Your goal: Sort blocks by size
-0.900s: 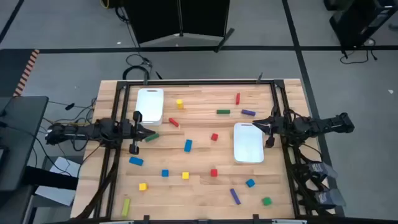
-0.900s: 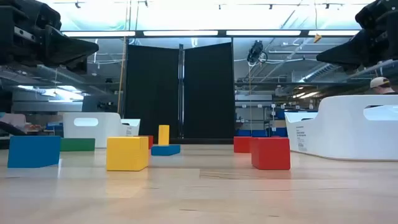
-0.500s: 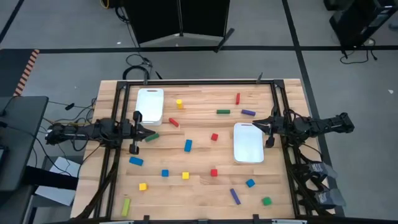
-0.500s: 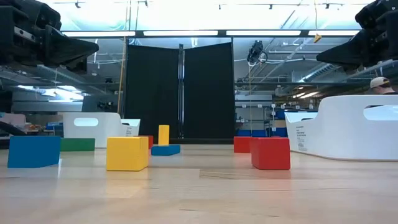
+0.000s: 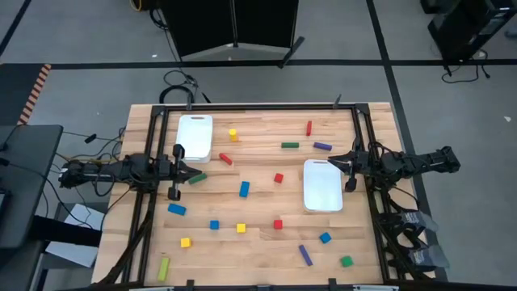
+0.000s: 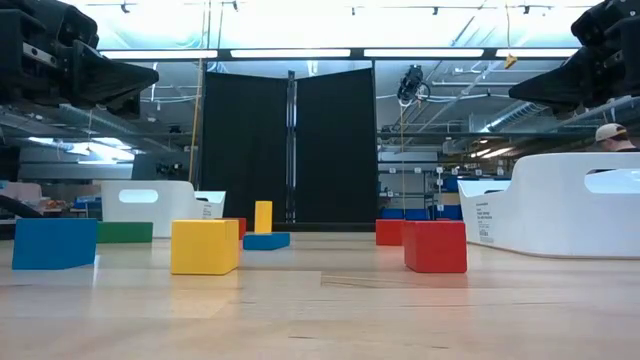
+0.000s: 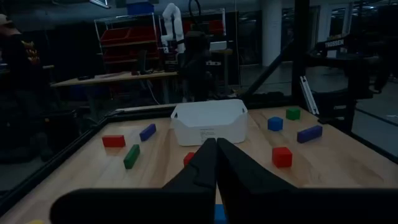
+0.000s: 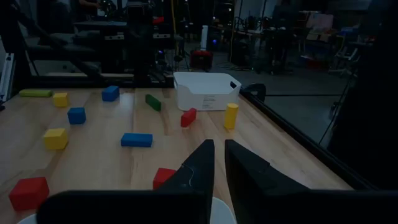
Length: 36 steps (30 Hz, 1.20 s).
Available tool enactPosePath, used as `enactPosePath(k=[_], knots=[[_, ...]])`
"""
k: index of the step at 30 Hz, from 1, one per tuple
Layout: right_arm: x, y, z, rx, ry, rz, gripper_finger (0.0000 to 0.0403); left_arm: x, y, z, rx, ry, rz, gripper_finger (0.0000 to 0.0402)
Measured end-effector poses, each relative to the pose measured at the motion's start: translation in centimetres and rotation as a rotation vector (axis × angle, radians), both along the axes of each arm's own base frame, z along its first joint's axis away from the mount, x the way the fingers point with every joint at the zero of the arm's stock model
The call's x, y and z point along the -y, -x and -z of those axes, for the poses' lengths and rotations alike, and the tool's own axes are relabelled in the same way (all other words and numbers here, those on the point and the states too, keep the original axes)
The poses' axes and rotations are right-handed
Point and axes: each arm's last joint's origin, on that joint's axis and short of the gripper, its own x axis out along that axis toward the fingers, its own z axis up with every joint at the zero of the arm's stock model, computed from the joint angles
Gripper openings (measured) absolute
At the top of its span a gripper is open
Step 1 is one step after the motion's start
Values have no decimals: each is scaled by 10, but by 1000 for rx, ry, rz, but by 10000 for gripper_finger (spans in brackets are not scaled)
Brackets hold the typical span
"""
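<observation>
Several small blocks lie scattered flat on the wooden table: a yellow cube (image 5: 233, 134), a red bar (image 5: 308, 128), a green bar (image 5: 289, 145), a purple bar (image 5: 322, 146), a blue block (image 5: 244, 189), a red cube (image 5: 278, 224) and others. My left gripper (image 5: 187, 168) hovers at the table's left edge, beside a green bar (image 5: 197, 178), shut and empty; its fingers meet in the left wrist view (image 7: 216, 152). My right gripper (image 5: 338, 166) hovers at the right edge, over the right bin's far corner, slightly open and empty, with only a small gap between its fingers (image 8: 219, 152).
A white bin (image 5: 195, 137) stands at the far left and another white bin (image 5: 322, 186) at the right middle. A black frame (image 5: 258, 106) runs along the table's far and side edges. Bare wood lies between the blocks in the table's middle (image 5: 258, 202).
</observation>
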Motion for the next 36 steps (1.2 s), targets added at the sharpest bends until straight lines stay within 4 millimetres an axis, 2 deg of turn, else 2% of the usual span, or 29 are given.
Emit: enactPosePath(k=[10,13,15,18,20,22,24,27,30,36], knots=[[0,0,0,-3,10,-1,50,0,0,-2,19,1,0,15],[0,0,-2,-42,216,-14,50,0,1,-7,76,5,0,15],[-1,-1,-7,6,230,-41,50,0,2,-14,145,50,6,15],[-1,0,-22,184,155,-31,50,-1,5,-24,253,264,24,15],[2,4,-37,377,-26,40,50,-3,6,-28,299,389,1,15],[7,9,-49,546,-184,164,50,-3,7,-28,313,448,-10,15],[11,12,-54,622,-254,248,50,-3,5,-27,301,470,-9,15],[12,9,-59,514,-186,249,50,-4,1,-25,273,510,-29,15],[14,1,-63,379,-173,287,50,-6,-5,-20,235,571,-133,15],[28,-24,-69,91,-128,503,41,-12,-17,-6,161,631,-395,15]])
